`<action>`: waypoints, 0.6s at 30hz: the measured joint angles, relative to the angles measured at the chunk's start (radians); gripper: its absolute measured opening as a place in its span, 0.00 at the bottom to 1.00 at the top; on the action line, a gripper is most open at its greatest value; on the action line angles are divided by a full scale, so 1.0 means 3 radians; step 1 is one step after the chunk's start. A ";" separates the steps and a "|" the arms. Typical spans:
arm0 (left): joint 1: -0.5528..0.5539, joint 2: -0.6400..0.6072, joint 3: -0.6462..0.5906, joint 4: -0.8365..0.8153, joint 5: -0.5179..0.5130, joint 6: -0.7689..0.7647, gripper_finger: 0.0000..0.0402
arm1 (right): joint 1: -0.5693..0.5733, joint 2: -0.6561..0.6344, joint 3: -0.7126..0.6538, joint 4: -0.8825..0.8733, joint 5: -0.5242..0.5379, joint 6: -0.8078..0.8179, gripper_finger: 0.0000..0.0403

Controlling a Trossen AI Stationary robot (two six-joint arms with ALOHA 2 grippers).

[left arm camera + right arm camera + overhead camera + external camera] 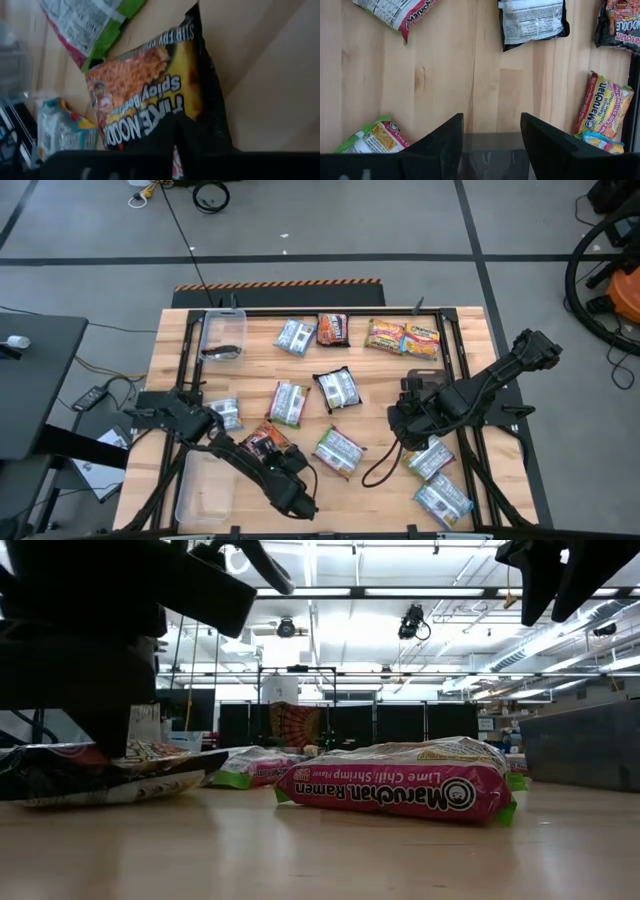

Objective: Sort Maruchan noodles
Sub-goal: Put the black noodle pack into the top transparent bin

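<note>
Dark spicy noodle packet [155, 95], near the table's front-left, lies under the shut left gripper [268, 448], while the right gripper [491, 135] hovers spread over bare wood mid-table.

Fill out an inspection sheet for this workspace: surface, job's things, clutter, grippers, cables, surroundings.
Surface: wooden table, black frame rails along its edges.
Job's things: ramen packets scattered across the table; dark spicy packet under the left arm.
Clutter: two clear bins on the left side.
Grippers: left gripper shut above the dark spicy packet; right gripper open above bare wood.
Cables: black cable looping near the right arm.
Surroundings: grey floor, wheel at right.
</note>
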 joint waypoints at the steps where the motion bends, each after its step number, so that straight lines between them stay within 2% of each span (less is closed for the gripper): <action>1: 0.0010 0.0000 0.0000 0.0022 -0.0006 0.0107 0.02 | 0.0000 -0.0001 0.0000 0.0009 0.0000 0.0000 0.50; 7: 0.0058 -0.0088 0.0124 0.0043 0.0146 0.0602 0.01 | -0.0001 0.0000 0.0000 0.0009 0.0017 0.0210 0.50; 11: 0.0050 -0.0188 0.0322 0.0088 0.0104 0.0531 0.02 | -0.0001 -0.0001 0.0000 0.0014 0.0022 0.0383 0.50; 14: 0.0058 -0.0174 0.0343 0.0113 0.0075 0.0505 0.09 | -0.0001 -0.0001 0.0000 0.0070 0.0016 0.0471 0.50; 18: 0.0070 -0.0163 0.0345 0.0234 0.0087 0.0283 0.24 | -0.0001 0.0000 0.0000 0.0156 -0.0121 0.0588 0.50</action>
